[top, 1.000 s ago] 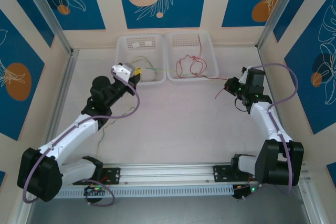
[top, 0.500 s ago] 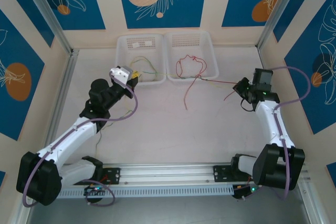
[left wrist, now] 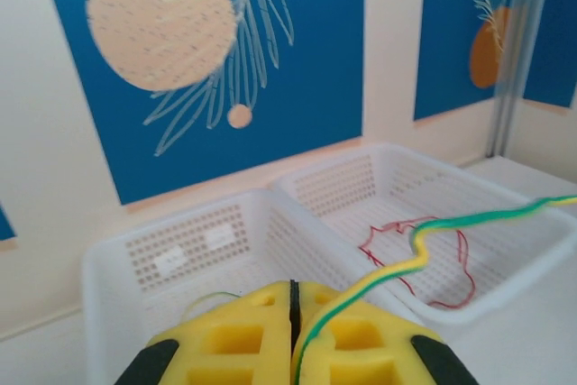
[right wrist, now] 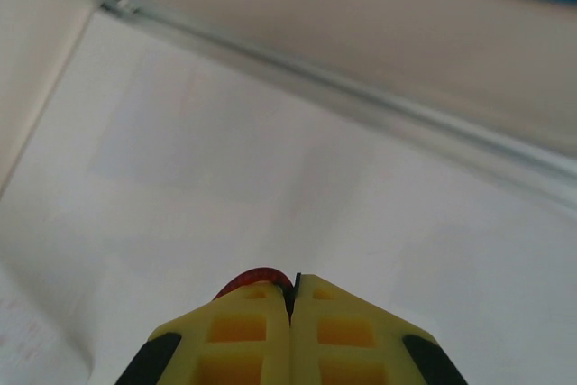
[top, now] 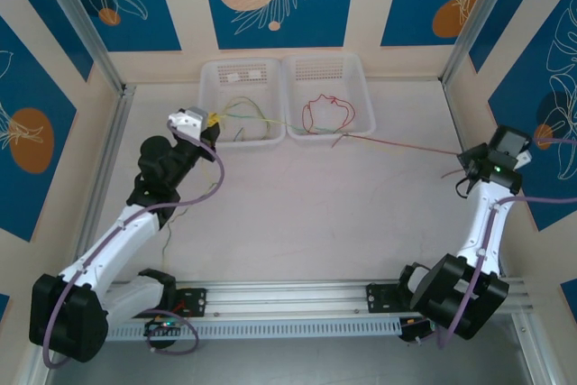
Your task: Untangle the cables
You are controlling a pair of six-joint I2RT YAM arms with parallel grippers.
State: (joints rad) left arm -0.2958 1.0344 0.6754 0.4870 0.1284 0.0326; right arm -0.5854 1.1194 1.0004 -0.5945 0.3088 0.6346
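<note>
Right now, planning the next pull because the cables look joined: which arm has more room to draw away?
Probably left. The left gripper, shut on the yellow-green cable, has table space on its left. The right gripper, shut on the red cable, sits close to the right wall.

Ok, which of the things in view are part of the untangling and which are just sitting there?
Part of the job:
- red cable, pinched in the shut right gripper, stretched taut out of the right basket
- yellow-green cable, pinched in the shut left gripper

Just lying about:
- right basket and left basket
- lavender arm cables
</note>
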